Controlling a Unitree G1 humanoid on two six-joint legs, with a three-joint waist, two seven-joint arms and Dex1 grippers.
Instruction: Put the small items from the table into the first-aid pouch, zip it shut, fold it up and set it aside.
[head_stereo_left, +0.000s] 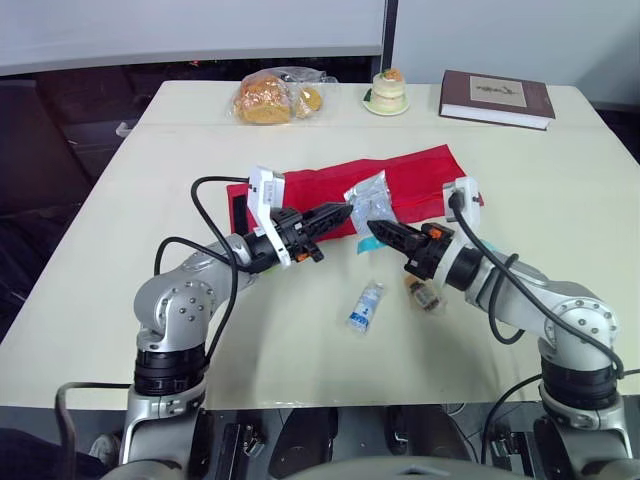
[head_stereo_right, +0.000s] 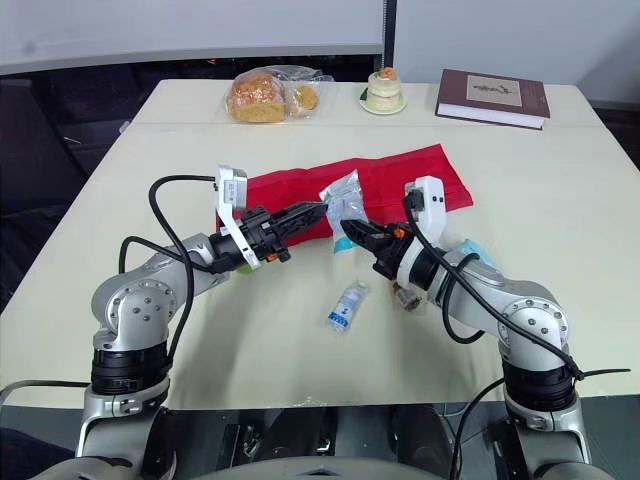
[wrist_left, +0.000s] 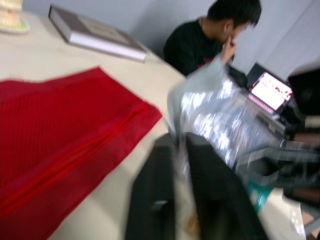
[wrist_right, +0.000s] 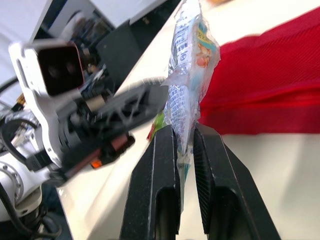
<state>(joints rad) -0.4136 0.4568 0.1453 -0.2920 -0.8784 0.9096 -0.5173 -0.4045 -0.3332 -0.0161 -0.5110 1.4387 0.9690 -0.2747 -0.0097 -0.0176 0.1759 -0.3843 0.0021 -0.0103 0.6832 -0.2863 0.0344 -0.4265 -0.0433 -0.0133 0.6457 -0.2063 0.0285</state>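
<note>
The red pouch (head_stereo_left: 420, 180) lies flat on the desk (head_stereo_left: 560, 200), near the middle. Its long zip line runs along it.

A clear packet (head_stereo_left: 372, 198) is up in the air, just over the front edge of the pouch. Both arms are at it. The right pincer (head_stereo_left: 376, 229) has it from below. Its two black fingers (wrist_right: 160, 165) are pressed tight on the bottom of the packet, and the packet stands up tall out of them. The left pincer (head_stereo_left: 344, 212) comes in from the other side and its tip meets the side of the packet. Its fingers (wrist_left: 152, 200) are almost together. The left wrist view is fuzzy, but they seem to be letting go of the edge of the packet.

The teal bottom edge of the packet shows just under the right pincer. A small white bottle with a blue label (head_stereo_left: 366, 306) lies on its side on the desk, in front of both pincers and not touching them. Another small item (head_stereo_left: 424, 294) lies under the right arm, near the bottle. It is too small to tell what it is.

At the far side of the desk are a bag of bread (head_stereo_left: 270, 97), a little cake on a plate (head_stereo_left: 387, 92) and a brown book (head_stereo_left: 497, 97). They are well away from the pouch.

A person in a black top (wrist_left: 200, 45) sits past the desk, with a lit screen (wrist_left: 271, 90) close by.
</note>
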